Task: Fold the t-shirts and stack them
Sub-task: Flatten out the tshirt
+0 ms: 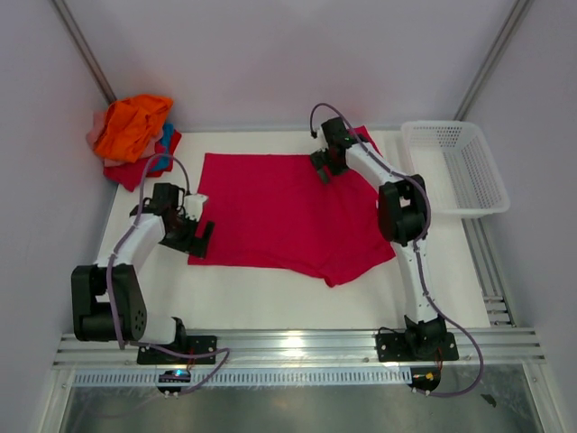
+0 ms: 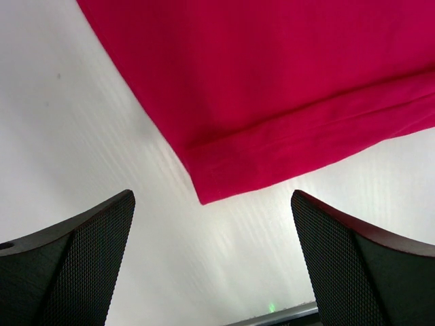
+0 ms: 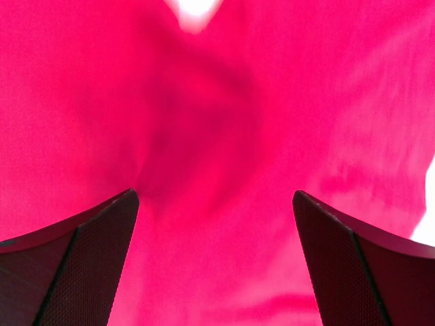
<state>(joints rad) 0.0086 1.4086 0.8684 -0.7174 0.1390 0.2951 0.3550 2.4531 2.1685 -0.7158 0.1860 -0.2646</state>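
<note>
The flat crimson cloth t-shirt (image 1: 279,212) fills mid-frame, with the right gripper (image 1: 323,167) released above its top edge and the left gripper (image 1: 198,232) released and empty at its lower-left corner.

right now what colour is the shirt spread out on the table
Plain crimson shirt; top external view shows it best.

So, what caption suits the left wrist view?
Open left end effector facing a corner of the crimson t-shirt on the table.

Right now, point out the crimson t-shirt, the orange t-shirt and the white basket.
crimson t-shirt (image 1: 279,207): top external view, middle of its spread body.
orange t-shirt (image 1: 133,124): top external view, its crumpled middle.
white basket (image 1: 455,171): top external view, bare mesh floor.
</note>
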